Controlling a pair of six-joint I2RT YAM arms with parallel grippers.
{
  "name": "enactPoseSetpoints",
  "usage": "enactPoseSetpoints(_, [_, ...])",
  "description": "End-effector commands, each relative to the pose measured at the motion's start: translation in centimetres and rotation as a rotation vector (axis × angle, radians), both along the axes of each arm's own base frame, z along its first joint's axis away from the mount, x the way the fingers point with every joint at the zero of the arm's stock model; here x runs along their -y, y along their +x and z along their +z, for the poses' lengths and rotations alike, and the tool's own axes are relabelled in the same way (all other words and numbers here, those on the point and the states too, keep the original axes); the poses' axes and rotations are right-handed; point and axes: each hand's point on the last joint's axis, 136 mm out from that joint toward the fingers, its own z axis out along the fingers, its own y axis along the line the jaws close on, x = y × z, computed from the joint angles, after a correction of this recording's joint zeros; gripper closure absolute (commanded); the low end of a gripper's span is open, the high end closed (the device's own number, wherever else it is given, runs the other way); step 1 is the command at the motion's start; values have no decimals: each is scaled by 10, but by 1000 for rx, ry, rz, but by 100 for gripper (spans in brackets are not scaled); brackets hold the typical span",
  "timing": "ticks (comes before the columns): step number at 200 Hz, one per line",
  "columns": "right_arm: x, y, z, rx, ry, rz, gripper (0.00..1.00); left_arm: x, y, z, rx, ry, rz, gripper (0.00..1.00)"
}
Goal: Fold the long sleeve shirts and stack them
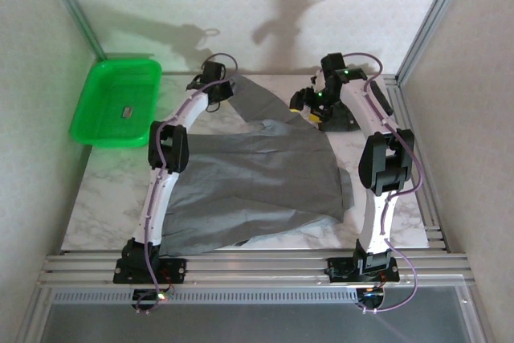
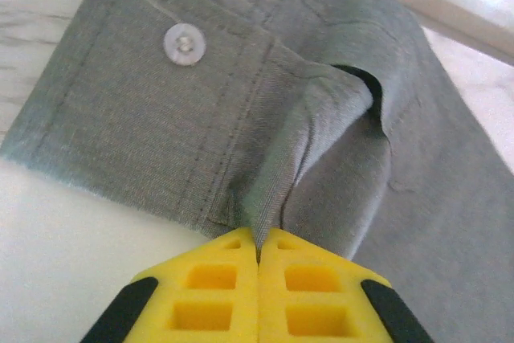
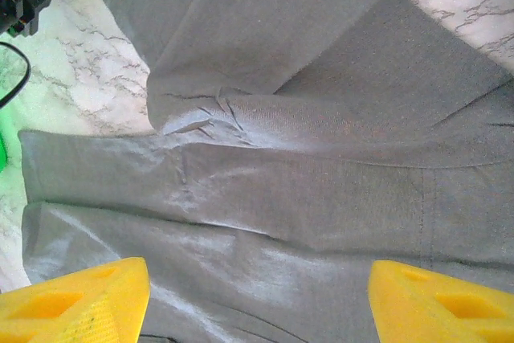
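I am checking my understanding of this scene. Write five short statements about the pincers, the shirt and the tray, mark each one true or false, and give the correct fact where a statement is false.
1. The left pincer is shut on the cuff of the grey shirt. True.
2. The right pincer is clamped on the shirt. False: its fingers stand wide apart over the cloth.
3. The green tray sits at the far left corner of the table. True.
4. The grey shirt lies folded into a neat stack. False: it is spread out, with one sleeve stretched toward the left pincer.
5. A pale button shows on the cuff. True.
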Motion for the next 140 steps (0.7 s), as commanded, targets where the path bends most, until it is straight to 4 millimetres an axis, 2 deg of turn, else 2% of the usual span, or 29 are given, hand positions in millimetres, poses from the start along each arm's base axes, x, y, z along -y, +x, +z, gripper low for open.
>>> enactPoseSetpoints(1, [-5, -7, -9, -43, 13, 23, 27, 13, 15, 49, 123, -72, -29, 98])
enactPoseSetpoints(28, [0, -6, -16, -51, -1, -2, 28, 11, 17, 102, 209, -69, -33, 100])
enactPoseSetpoints(52, [12, -5, -28, -76, -29, -55, 27, 22, 12, 167, 323, -90, -71, 100])
enactPoseSetpoints(68, [24, -4, -37, -94, -59, -104, 27, 34, 1, 209, 379, -119, -119, 100])
enactPoseSetpoints(89, [38, -2, -46, -111, -68, -165, 27, 57, -25, 256, 437, -103, -205, 100])
enactPoseSetpoints(110, [51, -2, -57, -135, -74, -217, 27, 82, -57, 286, 467, -93, -300, 100])
enactPoseSetpoints(117, [55, -2, -59, -138, -79, -229, 27, 90, -69, 290, 465, -92, -336, 100])
enactPoseSetpoints(126, [60, -1, -61, -138, -79, -242, 27, 101, -86, 288, 454, -78, -387, 100])
enactPoseSetpoints(140, [67, -1, -62, -138, -89, -260, 27, 109, -113, 281, 437, -41, -430, 100])
